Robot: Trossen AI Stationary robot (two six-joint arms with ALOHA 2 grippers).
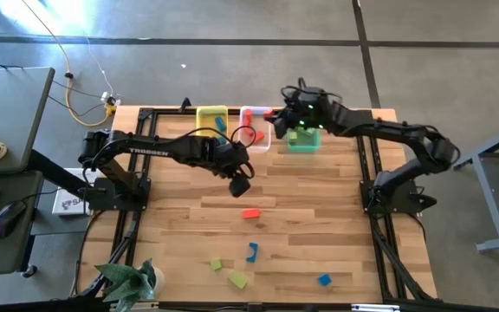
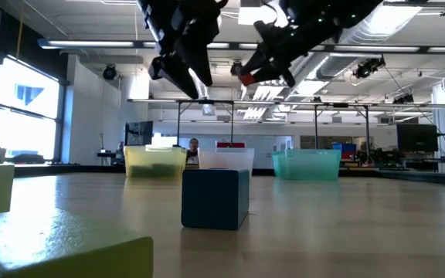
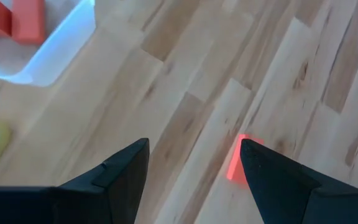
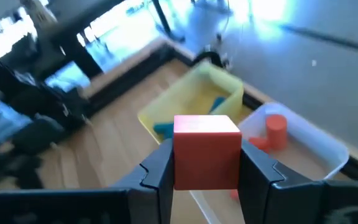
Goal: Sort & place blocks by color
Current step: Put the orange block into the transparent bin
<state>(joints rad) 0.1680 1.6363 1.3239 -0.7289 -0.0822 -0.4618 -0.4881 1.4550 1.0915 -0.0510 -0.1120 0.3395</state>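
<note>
My right gripper (image 4: 207, 163) had its fingers clamped on a red cube (image 4: 206, 151), with the clear bin (image 1: 255, 139) just left of it in the high view's upper middle. My left gripper (image 3: 194, 163), fingers wide and empty, hung nearer the red block (image 1: 250, 213) on the table.

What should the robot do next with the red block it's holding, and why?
Probably carry it a little over the clear bin and let go. The right end effector grips a red cube, and that bin already holds red blocks, while the yellow bin holds blue ones.
</note>
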